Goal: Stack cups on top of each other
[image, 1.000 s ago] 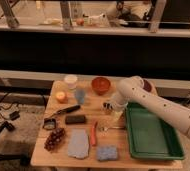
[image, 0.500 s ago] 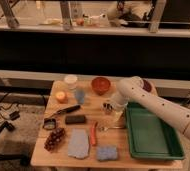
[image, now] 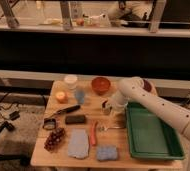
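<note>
Stacking is not yet done: the silver cup [image: 106,106] stands near the centre of the surface [image: 63,159], and the light-blue tumbler [image: 80,95] stands apart from it, up and to the left. The gripper [image: 109,103] is down at the silver cup, just right of frame centre. Whether it has closed on the cup cannot be told, and by my judgement lifting and nesting remain.

White tool [image: 109,104] at silver cup [image: 105,108], light-blue tumbler [image: 80,95], red bowl [image: 101,84], green tray [image: 149,134], purple grapes [image: 54,140]
</note>
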Tool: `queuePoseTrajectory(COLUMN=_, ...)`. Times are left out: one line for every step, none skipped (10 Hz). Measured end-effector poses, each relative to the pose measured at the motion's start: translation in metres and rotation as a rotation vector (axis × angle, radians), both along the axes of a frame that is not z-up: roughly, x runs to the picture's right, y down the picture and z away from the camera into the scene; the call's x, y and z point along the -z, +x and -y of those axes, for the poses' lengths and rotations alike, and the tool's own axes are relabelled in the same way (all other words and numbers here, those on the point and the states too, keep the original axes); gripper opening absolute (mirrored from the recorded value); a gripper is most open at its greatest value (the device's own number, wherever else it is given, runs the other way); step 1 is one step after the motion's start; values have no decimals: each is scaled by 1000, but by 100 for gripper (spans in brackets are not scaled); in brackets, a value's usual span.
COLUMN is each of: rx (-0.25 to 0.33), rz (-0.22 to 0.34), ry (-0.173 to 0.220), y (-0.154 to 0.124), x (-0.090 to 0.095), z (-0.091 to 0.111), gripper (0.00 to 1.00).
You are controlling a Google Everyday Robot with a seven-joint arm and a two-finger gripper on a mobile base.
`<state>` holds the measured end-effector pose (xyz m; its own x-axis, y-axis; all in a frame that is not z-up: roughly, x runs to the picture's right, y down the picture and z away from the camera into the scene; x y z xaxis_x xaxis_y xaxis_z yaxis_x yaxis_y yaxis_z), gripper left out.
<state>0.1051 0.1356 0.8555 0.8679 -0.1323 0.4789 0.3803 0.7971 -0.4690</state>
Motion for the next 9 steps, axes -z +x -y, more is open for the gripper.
queuePoseTrajectory(rx=7, rz=6, ry=-8, y=-1, x=-2, z=-1, gripper=51)
queuePoseTrajectory(rx=20, rz=14, ry=-16, y=-3, x=-5, z=-2, gripper=51)
queuePoseTrajectory(rx=28, rz=21, ry=-18, y=-5, x=-7, z=-1, gripper=51)
queuePoseTrajectory(rx=32, rz=26, ry=-20, y=-5, x=-9, z=0, gripper=51)
queuePoseTrajectory(rx=33, rz=30, ry=-19, y=-5, x=-11, z=1, gripper=47)
queuePoseTrajectory(rx=32, rz=36, ry=-18, y=-5, x=-12, z=2, gripper=36)
queuePoseTrajectory(rx=31, rz=39, ry=-17, y=-5, x=-12, z=3, gripper=28)
queuePoseTrajectory(rx=31, rz=44, ry=-17, y=-5, x=-12, z=3, gripper=16)
queuePoseTrajectory(rx=29, rz=48, ry=-12, y=-6, x=-13, z=5, gripper=6)
